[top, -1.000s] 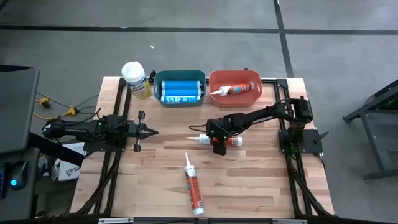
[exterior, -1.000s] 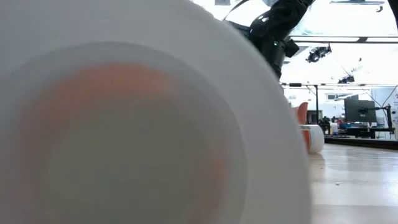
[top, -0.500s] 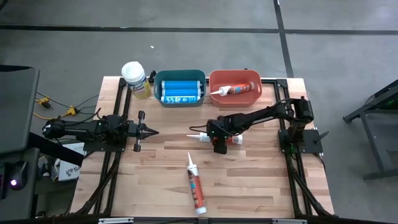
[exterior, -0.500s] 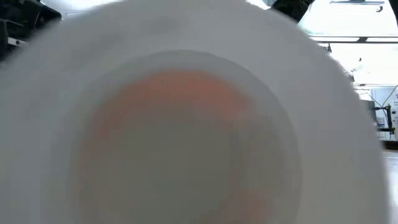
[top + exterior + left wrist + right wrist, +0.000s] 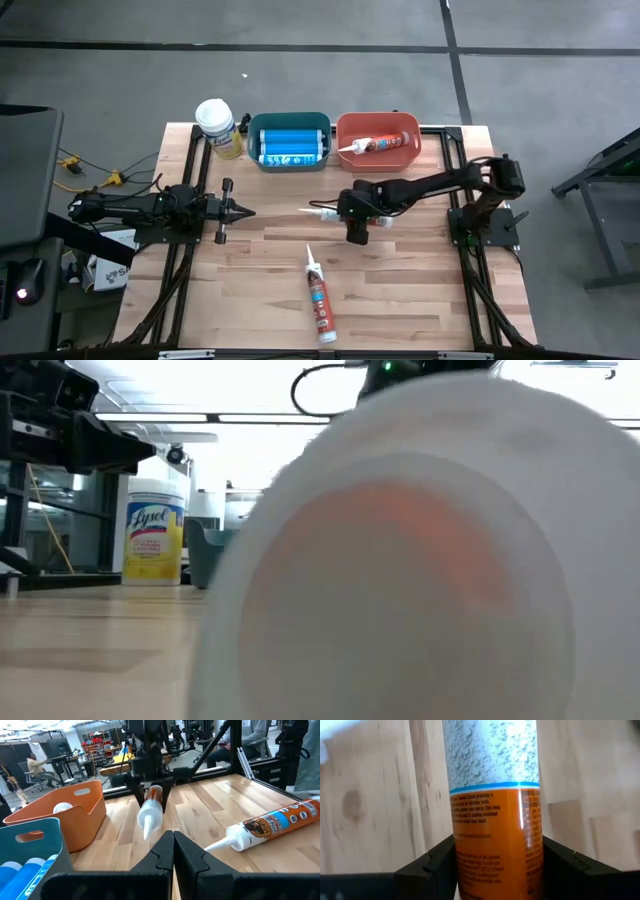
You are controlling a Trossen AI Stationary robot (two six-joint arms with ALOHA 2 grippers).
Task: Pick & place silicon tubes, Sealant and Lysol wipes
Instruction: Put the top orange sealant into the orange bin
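Before the low camera, a loose sealant tube [image 5: 320, 297] blocks sight

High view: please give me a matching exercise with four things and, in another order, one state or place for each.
Things:
1. Lysol wipes
2. teal bin
3. left claw
4. right claw

States or places:
a. shut on the orange-labelled tube
b. standing upright beside the teal bin
c. shut, holding nothing
d. holds the blue tubes

Pairs: 1-b, 2-d, 3-c, 4-a
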